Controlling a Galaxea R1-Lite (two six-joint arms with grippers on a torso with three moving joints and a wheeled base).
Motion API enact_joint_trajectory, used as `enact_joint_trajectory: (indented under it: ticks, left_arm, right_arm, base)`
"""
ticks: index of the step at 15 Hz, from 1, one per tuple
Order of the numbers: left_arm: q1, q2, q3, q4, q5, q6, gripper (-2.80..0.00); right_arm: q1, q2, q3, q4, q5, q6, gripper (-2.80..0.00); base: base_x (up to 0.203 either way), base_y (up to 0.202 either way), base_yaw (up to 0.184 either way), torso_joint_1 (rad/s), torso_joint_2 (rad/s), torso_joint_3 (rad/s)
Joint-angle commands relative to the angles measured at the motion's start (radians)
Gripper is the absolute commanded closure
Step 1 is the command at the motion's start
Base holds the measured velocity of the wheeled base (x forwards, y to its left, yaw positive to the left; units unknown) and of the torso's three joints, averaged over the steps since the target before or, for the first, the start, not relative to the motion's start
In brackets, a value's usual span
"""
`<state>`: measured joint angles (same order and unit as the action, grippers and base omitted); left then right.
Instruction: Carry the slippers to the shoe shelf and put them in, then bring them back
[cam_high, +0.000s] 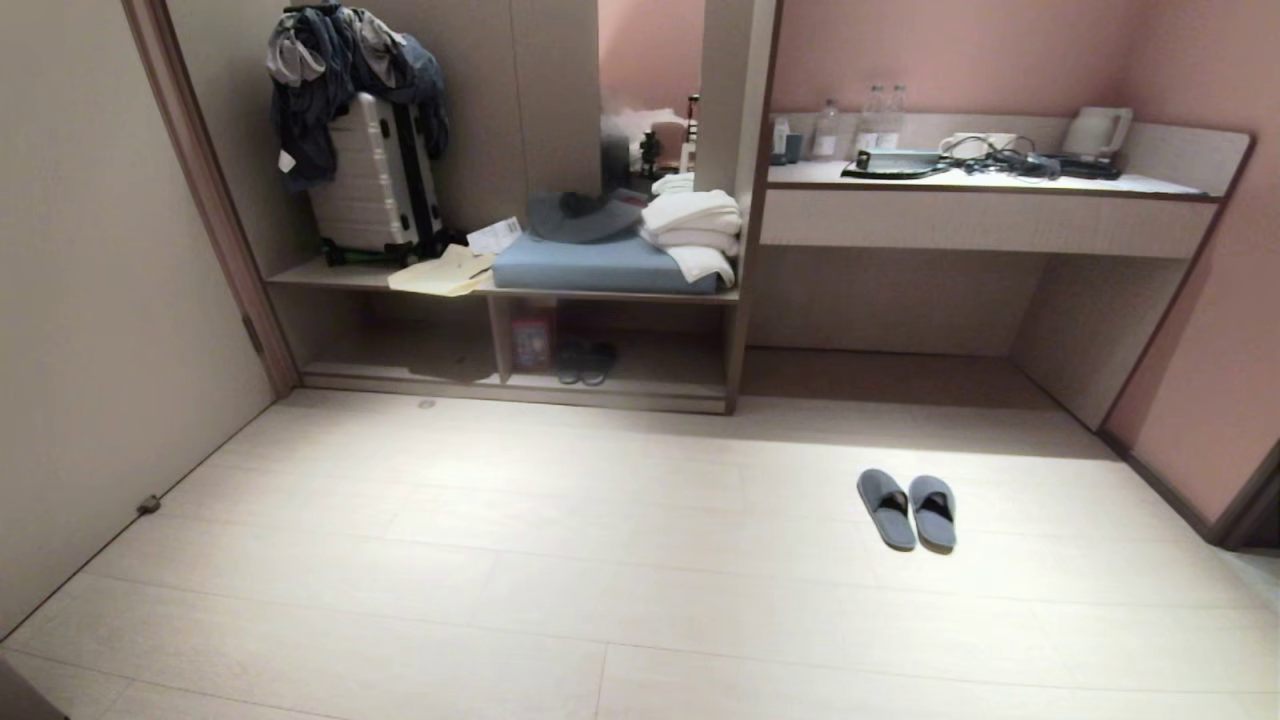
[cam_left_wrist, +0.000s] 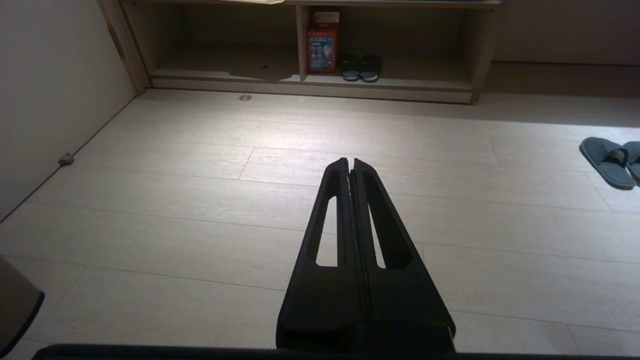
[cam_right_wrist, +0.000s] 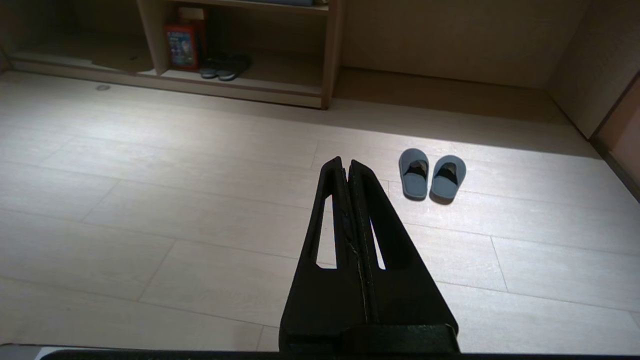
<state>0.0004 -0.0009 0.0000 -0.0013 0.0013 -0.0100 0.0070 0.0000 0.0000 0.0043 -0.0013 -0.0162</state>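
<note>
A pair of soft grey-blue fabric slide slippers (cam_high: 906, 510) is lying side by side on the pale plank floor (cam_high: 500, 560), at about four o'clock from the low beige wooden shoe shelf (cam_high: 515, 385), well apart from it. A darker pair (cam_high: 586, 362) is already sitting inside that cubby. The left gripper (cam_left_wrist: 350, 161) and right gripper (cam_right_wrist: 346, 162) are hanging above bare floor, jaws pressed closed on nothing. The slippers are looking light and floppy, likely to sag; pinching both together at the upper bands or heel edges seems the surest hold.
</note>
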Motion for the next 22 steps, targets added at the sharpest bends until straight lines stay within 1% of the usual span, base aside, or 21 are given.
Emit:
enact_joint_trajectory:
  ticks: [1, 9, 18, 22]
  left_arm:
    - [0.000, 0.001, 0.002, 0.000, 0.000, -0.001, 0.00]
    - [0.000, 0.001, 0.000, 0.000, 0.000, -0.001, 0.00]
    - [0.000, 0.001, 0.001, 0.000, 0.000, -0.001, 0.00]
    - [0.001, 0.001, 0.002, 0.000, 0.000, -0.001, 0.00]
  right_arm:
    - [0.001, 0.000, 0.000, 0.000, 0.000, -0.001, 0.00]
    - [0.000, 0.002, 0.000, 0.000, 0.000, -0.001, 0.00]
    - [0.001, 0.000, 0.000, 0.000, 0.001, -0.001, 0.00]
    - [0.001, -0.002, 0.000, 0.000, 0.000, -0.001, 0.00]
  base:
    - [0.000, 0.000, 0.000, 0.000, 0.00, 0.000]
    - [0.001, -0.007, 0.002, 0.001, 0.00, 0.000]
    - [0.000, -0.179, 0.004, 0.003, 0.00, 0.004]
    - [0.000, -0.022, 0.001, 0.001, 0.00, 0.000]
